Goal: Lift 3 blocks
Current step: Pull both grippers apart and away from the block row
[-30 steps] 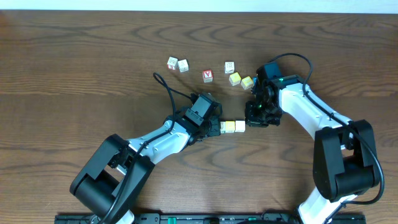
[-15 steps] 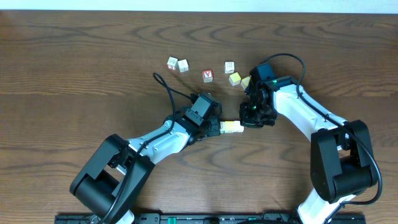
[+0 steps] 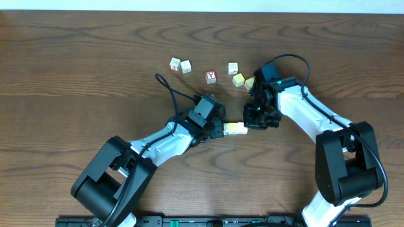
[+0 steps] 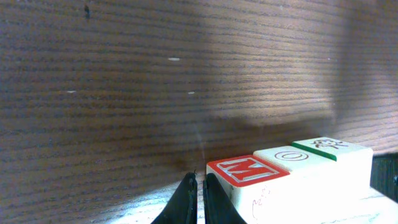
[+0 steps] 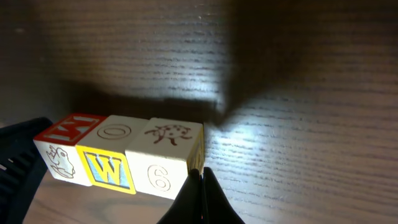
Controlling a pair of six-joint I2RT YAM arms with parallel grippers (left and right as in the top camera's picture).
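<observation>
Three blocks lie end to end in a row (image 3: 235,129) at mid-table. In the left wrist view they are a red-M block (image 4: 249,171), an O-topped block (image 4: 289,155) and a white block with a green mark (image 4: 329,146). The right wrist view shows the red-topped block (image 5: 65,134), a yellow-and-blue W face (image 5: 112,162) and a "6" face (image 5: 165,155). My left gripper (image 4: 199,180) is shut, its fingers' side against the red block. At the other end my right gripper (image 5: 202,173) is shut and presses on the "6" block. Whether the row touches the wood, I cannot tell.
Loose cubes sit behind the arms: two white ones (image 3: 175,64) (image 3: 185,65), a red-faced one (image 3: 211,77), a white one (image 3: 233,68) and a yellow one (image 3: 238,80). Another yellow cube (image 3: 250,82) is half hidden by the right arm. A black cable (image 3: 169,88) loops from the left arm.
My right arm moved left against the row's end and the blocks closed up together. Over the last half second nothing has shifted. The left arm has stayed put.
</observation>
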